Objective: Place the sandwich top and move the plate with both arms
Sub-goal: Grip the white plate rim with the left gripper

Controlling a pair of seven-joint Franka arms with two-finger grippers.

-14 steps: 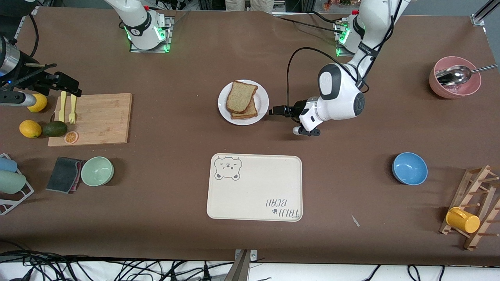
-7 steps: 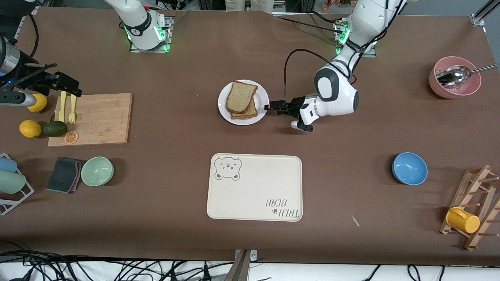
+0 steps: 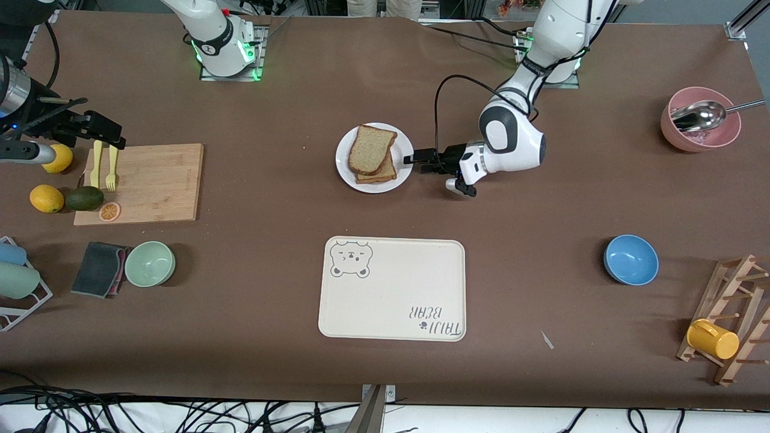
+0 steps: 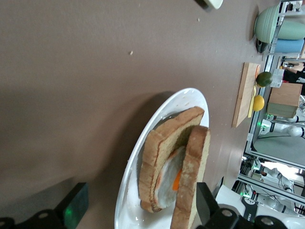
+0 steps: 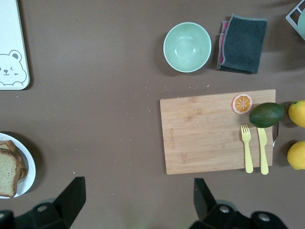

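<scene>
The white plate (image 3: 403,150) sits mid-table. On it the sandwich top (image 3: 372,148), a plain brown slice, lies skewed on a lower slice (image 3: 385,173). In the left wrist view the sandwich top (image 4: 194,176) covers a fried egg (image 4: 167,180) on the lower slice, on the plate (image 4: 131,191). My left gripper (image 3: 415,162) is open and low at the plate's edge toward the left arm's end, turned on its side. Its fingers (image 4: 76,207) stand apart with the rim and sandwich between them. My right gripper (image 5: 136,205) is open and empty, high over bare table, at the left of the front view.
A cream bear tray (image 3: 392,288) lies nearer the front camera than the plate. A wooden board (image 3: 141,183) with fork, knife and fruit, a green bowl (image 3: 150,263) and a dark cloth are toward the right arm's end. A blue bowl (image 3: 631,259), a pink bowl (image 3: 699,119) and a rack are toward the left arm's end.
My left gripper has moved across the table toward the plate and now reaches its rim. The plate, the bread and the right arm have not moved.
</scene>
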